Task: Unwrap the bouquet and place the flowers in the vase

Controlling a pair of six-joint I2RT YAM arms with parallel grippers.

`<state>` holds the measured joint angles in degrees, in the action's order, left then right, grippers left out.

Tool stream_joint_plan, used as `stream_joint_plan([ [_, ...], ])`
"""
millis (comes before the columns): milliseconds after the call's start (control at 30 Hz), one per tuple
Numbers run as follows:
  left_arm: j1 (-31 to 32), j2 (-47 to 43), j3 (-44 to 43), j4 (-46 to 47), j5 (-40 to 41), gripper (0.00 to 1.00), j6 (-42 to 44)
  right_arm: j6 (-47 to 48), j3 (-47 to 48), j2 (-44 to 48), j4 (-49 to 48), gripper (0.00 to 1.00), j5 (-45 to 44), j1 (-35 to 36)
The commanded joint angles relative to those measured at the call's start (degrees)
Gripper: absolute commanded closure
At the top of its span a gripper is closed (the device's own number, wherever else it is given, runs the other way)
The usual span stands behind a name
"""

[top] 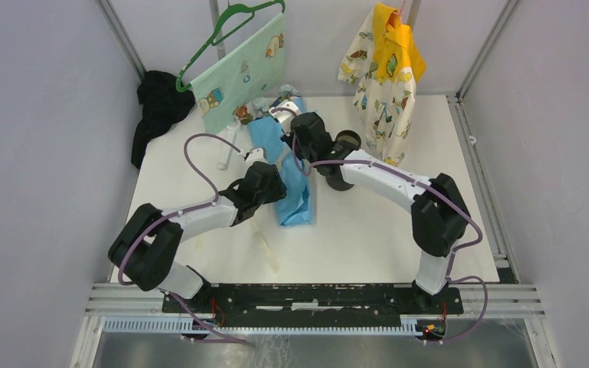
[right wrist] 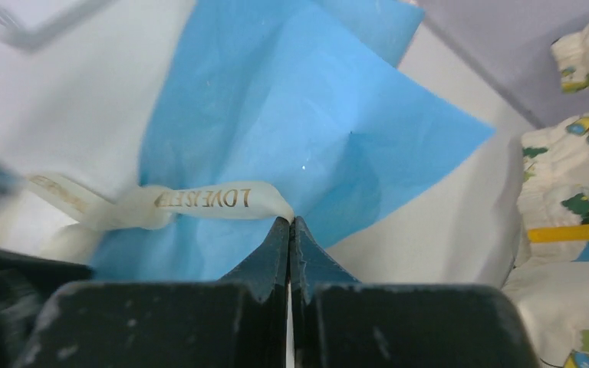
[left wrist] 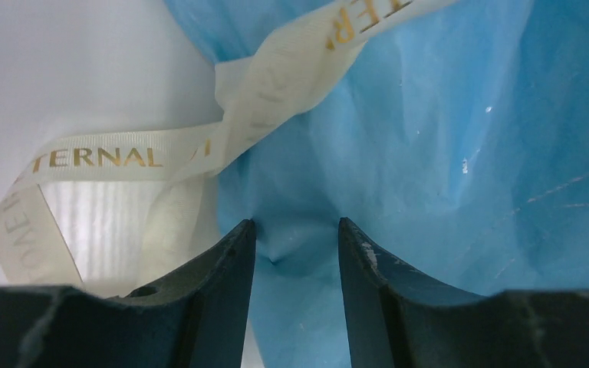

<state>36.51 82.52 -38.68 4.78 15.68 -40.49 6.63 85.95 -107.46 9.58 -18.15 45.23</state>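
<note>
The left gripper (left wrist: 295,230) has its jaws partway apart, astride a puckered fold of the bouquet (top: 287,180). Whether they already press that fold cannot be told. Just left of the fingers a loop of the cream ribbon (left wrist: 100,157) lies on the white table (top: 368,238). It carries gold capitals reading "TERNAL", with "TER" on another stretch near the top edge. The bouquet lies flat in the middle of the table between the two arms, its light blue paper creased and faintly glossy. That paper is probably light, thin and slippery, likely to crumple or tear under a hard pull. The flowers inside are hidden in both wrist views, so a firm squeeze through the wrap could bend stems. The safer holds seem to be the ribbon's free ends and the paper's loose edges, with the body of the cone pinned gently. Further right, the right gripper (right wrist: 290,222) is fully closed, its tips meeting on the ribbon's end over the blue sheet. That strip reads, upside down, "LOVE IS" and then "ETE", apparently the start of "eternal". No brand or other label shows. The dark vase (top: 345,142) stands just right of the bouquet, partly hidden behind the right arm.
</note>
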Motion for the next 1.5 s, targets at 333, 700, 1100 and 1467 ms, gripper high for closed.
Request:
stream_joint_plan([
  [333,0.3,18.1,-10.5,1.3,-0.4,0.49,-0.2,-3.8,-8.6,22.3,-8.4,1.00,5.2,-0.1],
  [700,0.3,20.8,-11.2,-0.4,1.5,0.49,-0.4,-2.2,-13.7,41.9,-7.9,1.00,0.6,-0.1],
  [1100,0.2,19.9,-11.0,-1.7,2.8,0.49,-0.6,-1.3,-19.1,66.2,-9.1,1.00,-16.5,-0.1],
  [1467,0.2,18.9,-10.7,-2.2,3.3,0.49,-0.6,0.3,-16.8,72.9,-7.6,1.00,-29.2,-0.1],
])
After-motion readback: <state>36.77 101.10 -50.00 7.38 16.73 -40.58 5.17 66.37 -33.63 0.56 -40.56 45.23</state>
